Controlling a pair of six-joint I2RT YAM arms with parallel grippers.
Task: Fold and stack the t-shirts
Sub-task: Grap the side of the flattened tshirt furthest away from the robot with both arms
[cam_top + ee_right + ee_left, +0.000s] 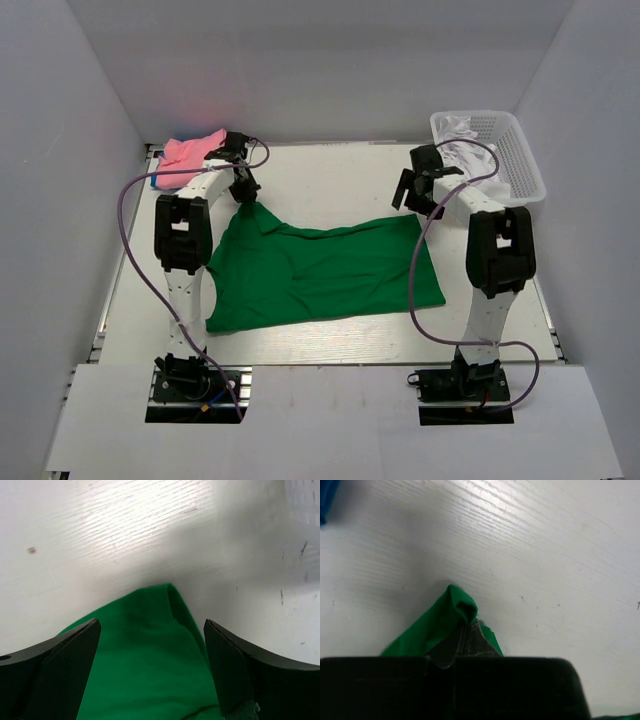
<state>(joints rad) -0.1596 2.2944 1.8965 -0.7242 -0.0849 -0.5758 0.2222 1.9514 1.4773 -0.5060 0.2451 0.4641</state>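
White tabletop [340, 190], left jaws clamped on green t-shirt [320, 270], right jaws wide (over it)

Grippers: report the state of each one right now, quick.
Left gripper: closed on a corner of the green t-shirt.
Right gripper: open, holding nothing.

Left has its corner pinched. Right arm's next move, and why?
Probably lower the right gripper and close on the far right corner of the green t-shirt: its jaws stand open above that corner, while the left gripper grips the far left one.
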